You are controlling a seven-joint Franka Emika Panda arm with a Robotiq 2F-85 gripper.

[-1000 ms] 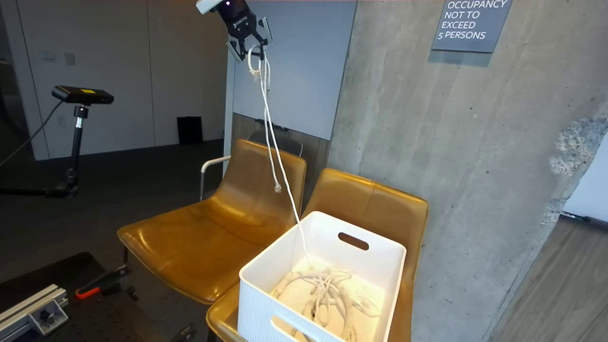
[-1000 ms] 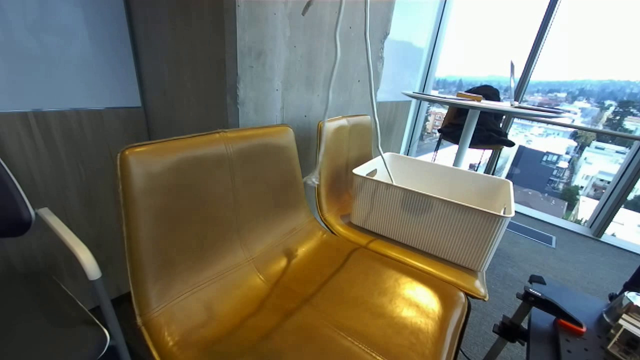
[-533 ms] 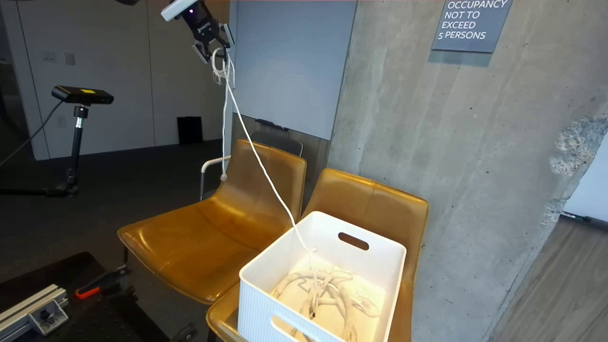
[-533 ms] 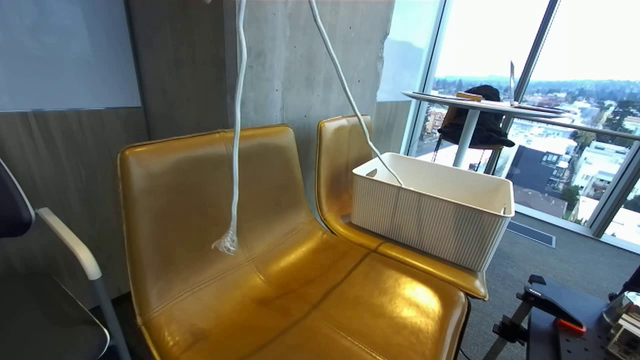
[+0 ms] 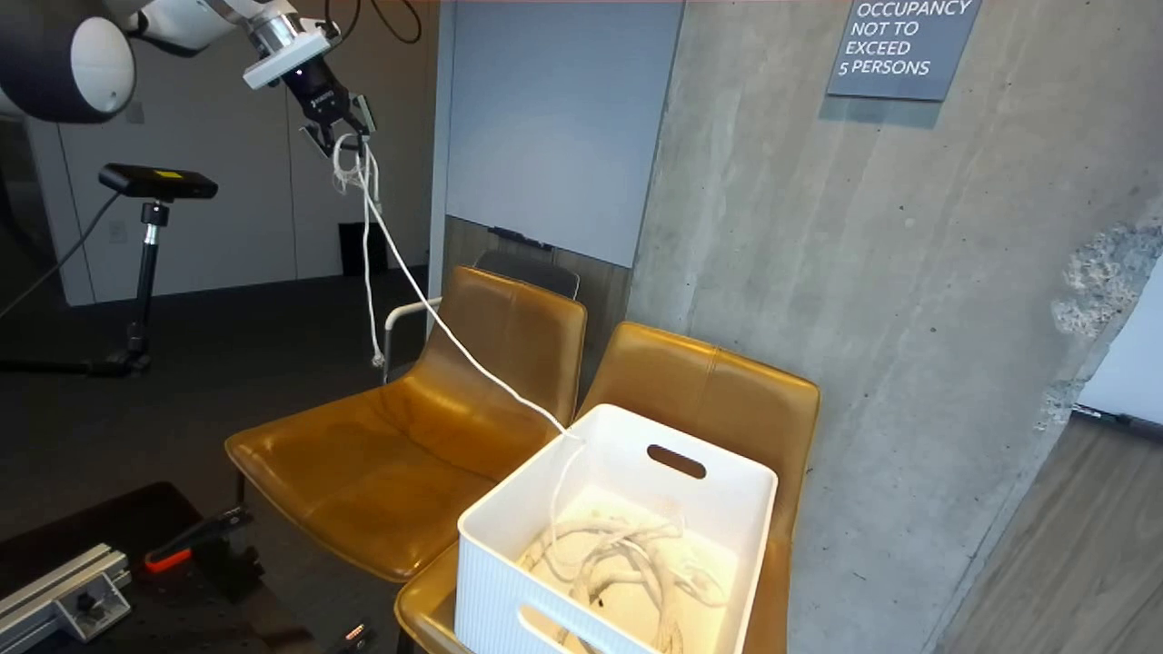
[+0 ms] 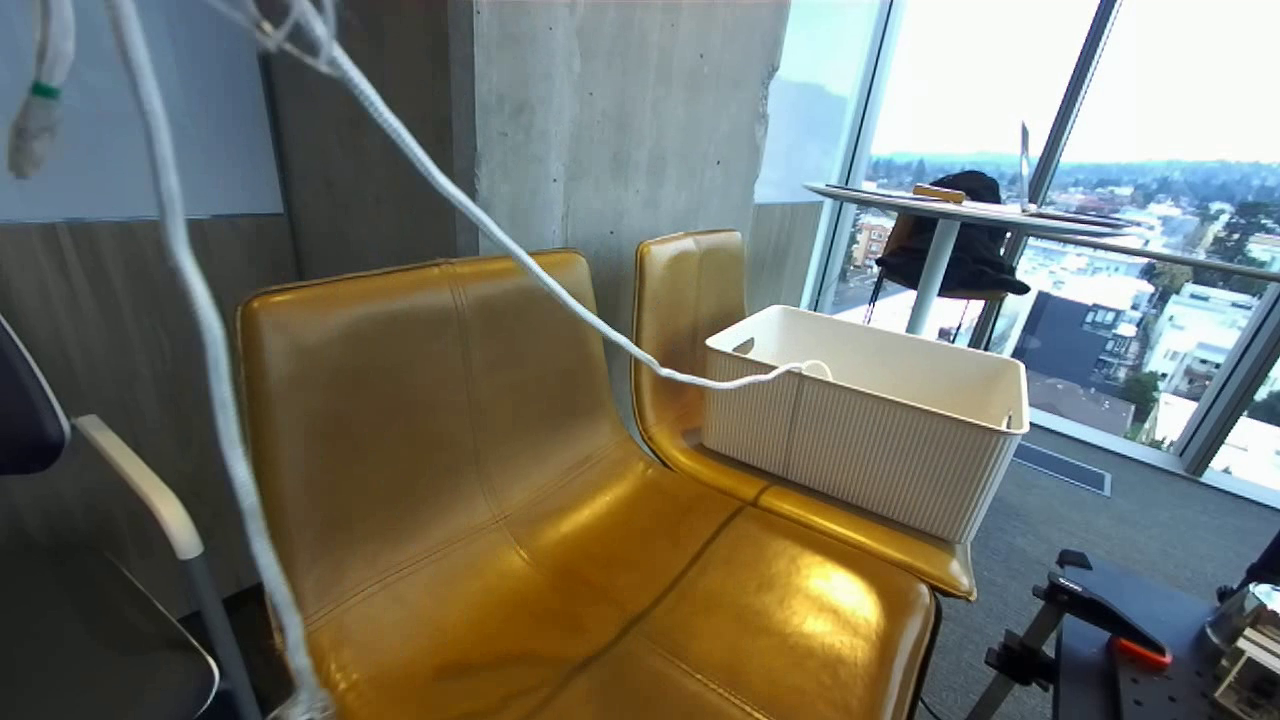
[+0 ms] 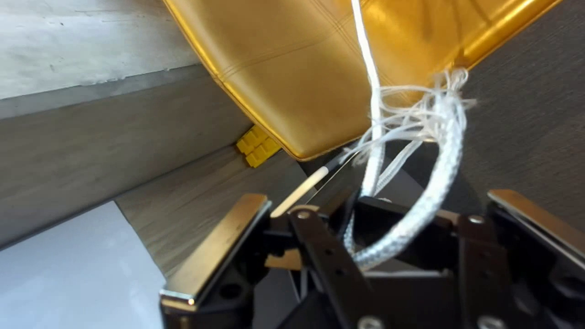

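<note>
A: Entry one?
B: White rope, clasped in the robot's fingers, which are closed on it and raised in the air, higher than the back of a tan chair.
A: Arrangement?
B: A short end curves out beyond the fingers, its tip frayed into loose threads. One strand hangs free to a frayed tip; another slants past the chair to the bin. A further end bears a green band. Single length or several: undetermined.
A: Entry two?
B: That bin: white, ribbed, upright on the seat of the neighbouring chair, one lower corner just inside the seat's front corner. The slanting strand passes over its rim on the side toward the tan chair and curves down inside.
A: Contents?
B: Pale rope coils, loose on the bin's bottom.
A: Sundries?
B: Dark table; at its edge, a black clamp with an orange-red part; on it, a length of metal profile.
</note>
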